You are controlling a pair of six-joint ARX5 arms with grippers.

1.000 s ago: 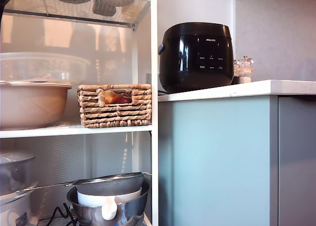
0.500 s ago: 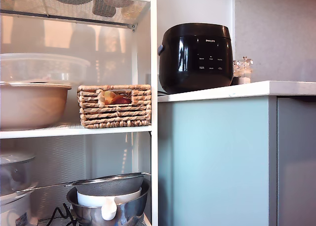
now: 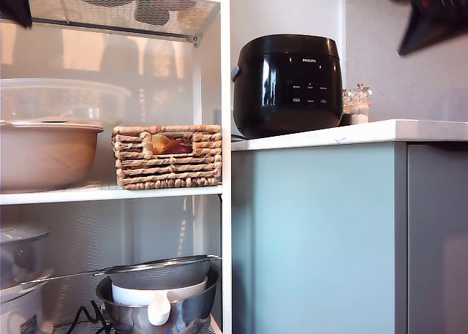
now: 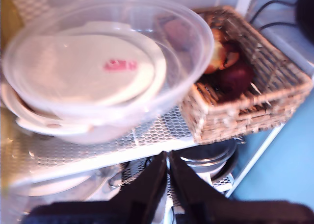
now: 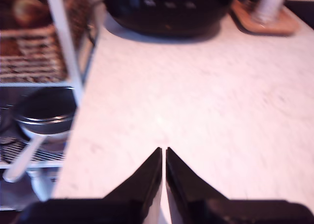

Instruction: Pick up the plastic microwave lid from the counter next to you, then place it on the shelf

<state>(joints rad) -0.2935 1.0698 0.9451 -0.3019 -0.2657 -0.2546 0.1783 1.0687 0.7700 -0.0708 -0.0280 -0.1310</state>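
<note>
The plastic microwave lid (image 3: 64,100) (image 4: 105,62) is a clear dome with a red spot. It rests rim up on a beige bowl (image 3: 45,155) on the white shelf (image 3: 110,194), at the exterior view's left. My first gripper (image 4: 168,158) is shut and empty, hanging apart from the lid and nearer the camera. Its arm (image 3: 14,1) shows dark in the exterior view's upper left corner. My second gripper (image 5: 163,153) is shut and empty over the white counter (image 5: 196,111) (image 3: 351,133). Its blurred arm (image 3: 431,12) is in the exterior view's upper right.
A wicker basket (image 3: 167,156) (image 4: 245,82) with fruit stands beside the bowl on the shelf. A black cooker (image 3: 289,82) (image 5: 167,11) and small jars (image 3: 357,104) stand on the counter. A steel bowl with a mesh strainer (image 3: 157,294) sits lower in the rack. A mesh shelf (image 3: 117,5) lies above.
A dark blurred arm has come into the exterior view's upper right. The dark shape in its upper left has grown and dropped slightly. The lid has stayed on the bowl.
</note>
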